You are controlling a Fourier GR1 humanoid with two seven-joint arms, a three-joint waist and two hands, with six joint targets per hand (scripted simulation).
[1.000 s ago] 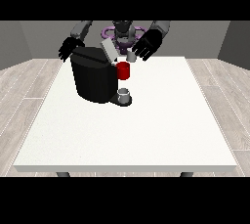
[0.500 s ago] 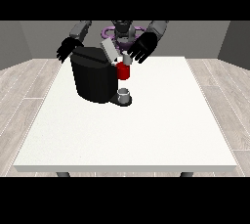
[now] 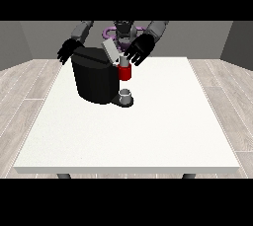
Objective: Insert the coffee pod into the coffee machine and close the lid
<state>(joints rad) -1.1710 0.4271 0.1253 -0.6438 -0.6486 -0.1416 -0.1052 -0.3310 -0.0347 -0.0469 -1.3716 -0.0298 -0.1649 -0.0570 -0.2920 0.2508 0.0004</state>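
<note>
Across the pale wood-plank floor stands the large white rectangular table, its top filling most of what I can see from this side. Toward its far left part sits the bulky black coffee machine, a rounded dark block. At the machine's front a red brew head juts out toward the middle of the table. Above that red part a grey flat lid stands tilted up and back, plainly not shut. Below the red part, on the machine's low dark base, rests a small grey cup.

Behind the machine is the grey-armed humanoid robot, small at the far edge, both arms reaching forward over the table. The black hand at the view's right hangs just beside the raised lid and just above the red head, its fingers spread and pointing down; I cannot tell whether they touch the lid. The black hand at the view's left hovers at the machine's far left shoulder, fingers also spread and relaxed, holding nothing.

A small grey coffee pod is held upright just over the top of the red head, at the fingertips of the hand at the view's right.
</note>
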